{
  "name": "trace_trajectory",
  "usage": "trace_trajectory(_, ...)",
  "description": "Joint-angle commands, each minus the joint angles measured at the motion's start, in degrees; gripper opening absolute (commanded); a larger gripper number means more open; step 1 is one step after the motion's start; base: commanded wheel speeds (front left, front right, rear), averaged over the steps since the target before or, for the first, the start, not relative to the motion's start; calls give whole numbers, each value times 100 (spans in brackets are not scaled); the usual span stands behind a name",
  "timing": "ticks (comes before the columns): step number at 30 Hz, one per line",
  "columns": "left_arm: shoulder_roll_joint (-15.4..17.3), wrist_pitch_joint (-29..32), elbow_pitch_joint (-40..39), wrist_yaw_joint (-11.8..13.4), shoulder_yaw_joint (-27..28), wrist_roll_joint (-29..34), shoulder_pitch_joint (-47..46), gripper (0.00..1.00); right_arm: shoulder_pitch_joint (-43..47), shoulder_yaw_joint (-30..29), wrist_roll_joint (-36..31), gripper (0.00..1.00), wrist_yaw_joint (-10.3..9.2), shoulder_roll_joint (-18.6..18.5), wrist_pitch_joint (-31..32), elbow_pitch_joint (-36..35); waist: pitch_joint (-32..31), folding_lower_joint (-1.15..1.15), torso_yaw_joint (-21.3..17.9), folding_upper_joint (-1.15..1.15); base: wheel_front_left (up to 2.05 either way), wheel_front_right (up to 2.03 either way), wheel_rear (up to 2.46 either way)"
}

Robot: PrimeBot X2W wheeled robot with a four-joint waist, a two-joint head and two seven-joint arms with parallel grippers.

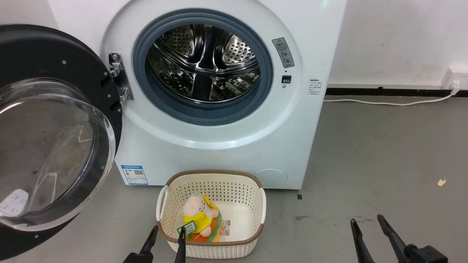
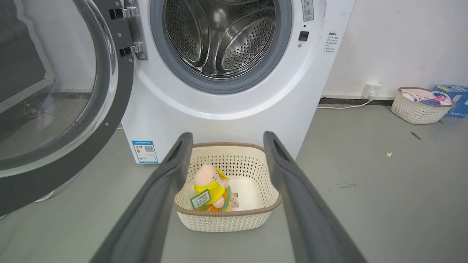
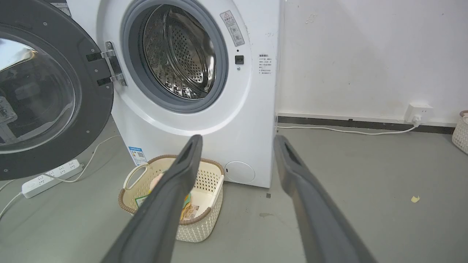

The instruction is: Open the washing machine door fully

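Left edge crops the washing machine door point(image 1: 51, 153).

floor point(image 1: 365, 153): grey | on it: washing machine point(image 1: 219, 153), basket point(image 1: 219, 250) (cream), yellow scrap point(image 1: 441, 182), perhaps tape

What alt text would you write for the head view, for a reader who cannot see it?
A white washing machine stands with its black, glass-centred door swung wide open to the left, showing the steel drum. Before it sits a cream basket holding a plush toy; the left gripper and right gripper, both open, show at the bottom edge.
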Motion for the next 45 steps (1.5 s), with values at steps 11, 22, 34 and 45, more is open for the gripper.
trace_trajectory(11,-94,-31,-8,-76,33,197,-24,100,38,26,-13,100,5,16,-26,82,-25,-1,-4,0,0,0,0)
trace_trajectory(22,-157,-31,-23,-126,95,211,-7,100,20,24,-16,100,5,6,-26,121,-38,-1,-17,0,0,0,0)
trace_trajectory(34,-153,79,-85,-163,163,196,-27,0,-40,23,-29,0,0,5,72,63,-7,0,-5,0,0,0,0)
trace_trajectory(45,-165,195,-176,-187,252,270,-72,0,-104,20,-80,0,1,13,189,3,36,0,-1,0,0,0,0)
